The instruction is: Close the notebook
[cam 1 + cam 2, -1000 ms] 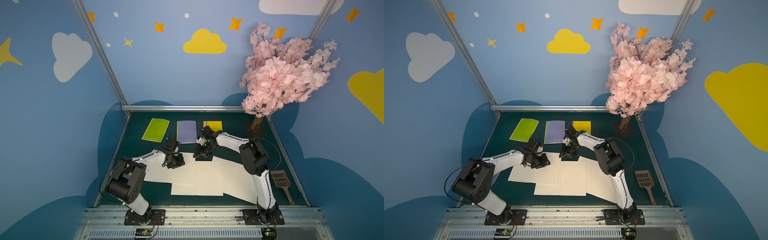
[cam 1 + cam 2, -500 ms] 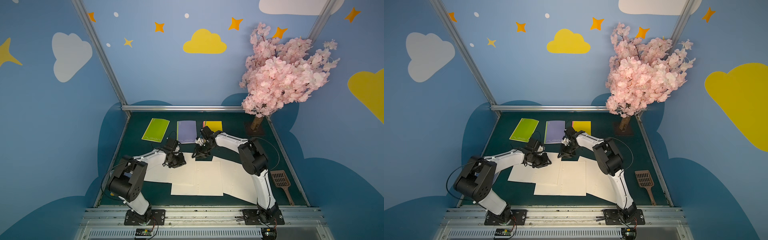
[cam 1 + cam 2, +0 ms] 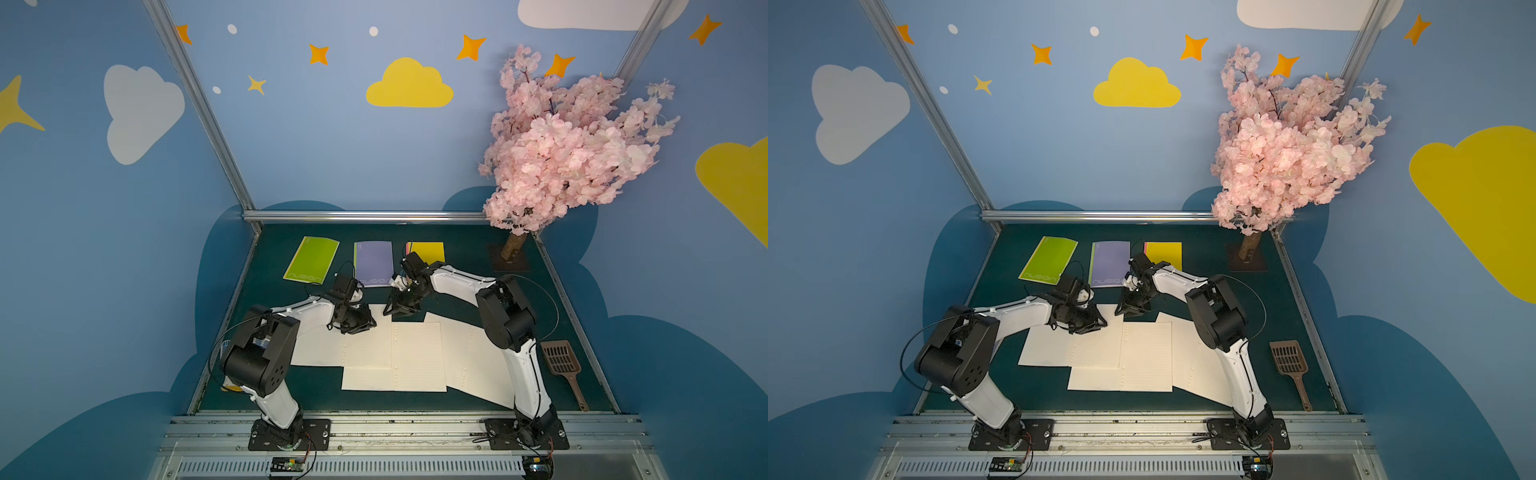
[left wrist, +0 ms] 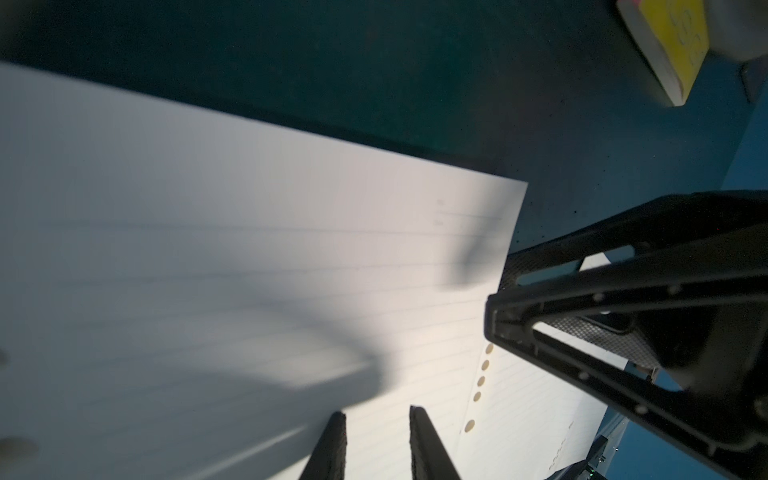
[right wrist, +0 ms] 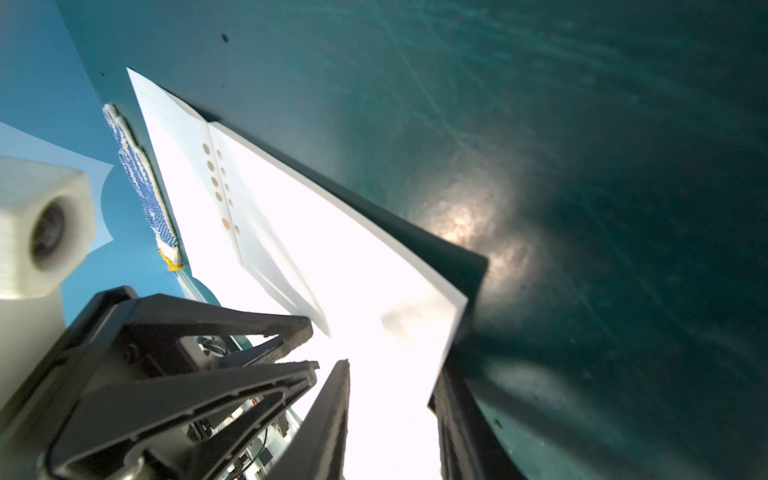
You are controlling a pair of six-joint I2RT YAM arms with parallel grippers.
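Note:
An open notebook [image 3: 320, 345] lies left of the table's middle, white lined pages up, in both top views [image 3: 1050, 349]. Its right page [image 4: 249, 249] ends in a far corner under both grippers. My left gripper [image 3: 371, 323] hovers low over that page, jaws a narrow gap apart with only paper showing behind them [image 4: 376, 415]. My right gripper [image 3: 388, 312] comes down from the far side, tips facing the left one. In the right wrist view its jaws [image 5: 390, 386] stand open, the page corner [image 5: 415, 316] showing between the fingers. Neither pinches anything.
Two more open notebooks lie to its right, one overlapping it in the middle [image 3: 415, 357] and one to the right [image 3: 473, 357]. Closed green [image 3: 311, 259], purple [image 3: 373, 262] and yellow [image 3: 428, 251] notebooks line the back. A pink blossom tree [image 3: 561, 153] stands far right, with a brown scoop [image 3: 563, 365] by the right edge.
Both grippers stay at the page's far corner. The right wrist has edged slightly left toward the left gripper. The left open notebook has shifted and turned slightly to the right; the other notebooks have not moved.

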